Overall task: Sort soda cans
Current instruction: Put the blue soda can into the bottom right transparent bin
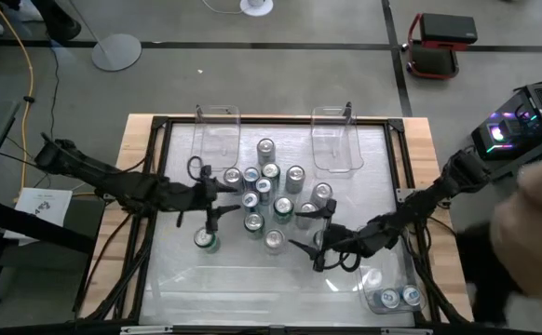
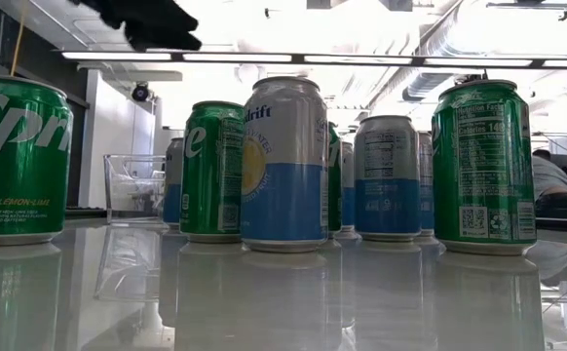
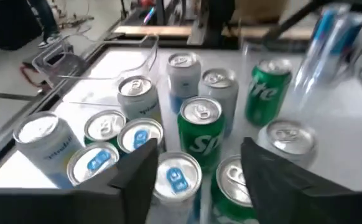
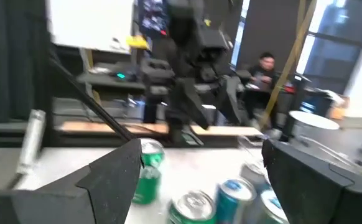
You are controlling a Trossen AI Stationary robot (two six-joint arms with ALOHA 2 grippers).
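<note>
The two sorted cans (image 1: 391, 298) lie in the near right bin (image 1: 411, 279). Both the right gripper (image 1: 310, 233) and the left gripper (image 1: 217, 198) stand open and empty beside the unsorted soda cans (image 1: 271, 191), probably choosing. Two far bins (image 1: 217, 140) wait.

The surface (image 1: 169, 279) is glossy white, set in a dark frame on a wooden top. A cluster of upright soda cans (image 1: 271, 191) stands at its centre. One green can (image 1: 206, 239) stands apart on the left side of the surface. Two clear bins (image 1: 217, 135) (image 1: 336, 140) rest along the far edge. A third clear bin (image 1: 383, 284) at the near right corner contains two cans (image 1: 399, 298).
</note>
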